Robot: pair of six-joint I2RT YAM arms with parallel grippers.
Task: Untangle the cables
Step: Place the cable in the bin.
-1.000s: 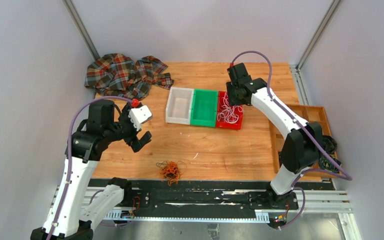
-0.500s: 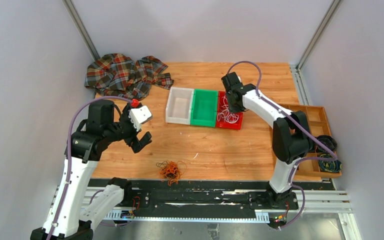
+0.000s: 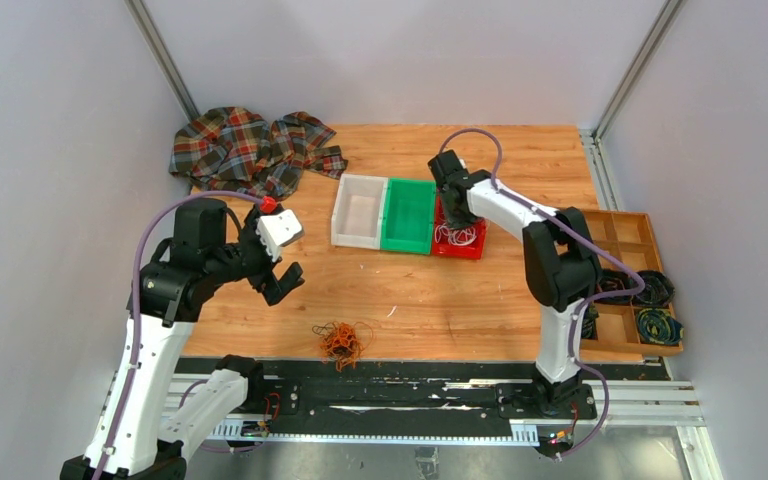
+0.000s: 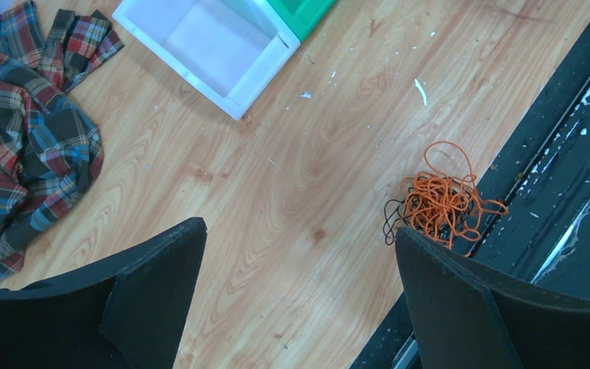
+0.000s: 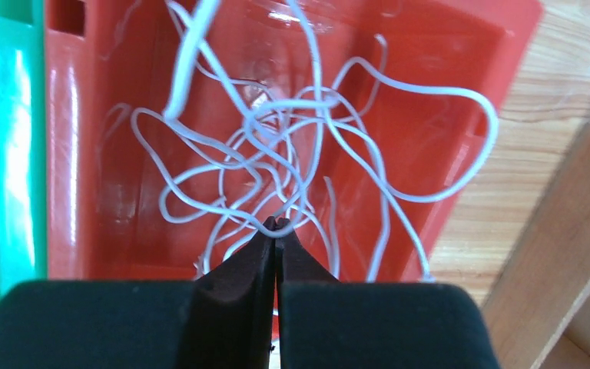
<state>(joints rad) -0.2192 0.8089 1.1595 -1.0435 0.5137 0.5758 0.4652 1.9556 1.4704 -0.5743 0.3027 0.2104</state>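
A tangle of thin white cables (image 5: 292, 146) lies in the red bin (image 5: 77, 154), which sits right of the green bin (image 3: 408, 215). My right gripper (image 5: 276, 224) reaches down into the red bin (image 3: 472, 251) and is shut, with a white strand caught at its tips. In the top view that gripper (image 3: 457, 222) sits over the white cables (image 3: 460, 236). An orange tangle (image 3: 342, 340) with a thin black strand (image 4: 390, 223) lies near the table's front edge. My left gripper (image 3: 282, 280) hovers open above bare wood, left of the orange tangle (image 4: 442, 201). Its jaws (image 4: 299, 234) hold nothing.
A white bin (image 3: 345, 238) stands left of the green one. A plaid cloth (image 3: 250, 150) is bunched at the back left. A wooden compartment tray (image 3: 620, 225) with dark rolled coils (image 3: 657, 325) sits at the right edge. A black rail (image 3: 400, 395) runs along the front.
My right arm swung left and down into the red bin, and its gripper closed on the white strand. The left arm has not moved.
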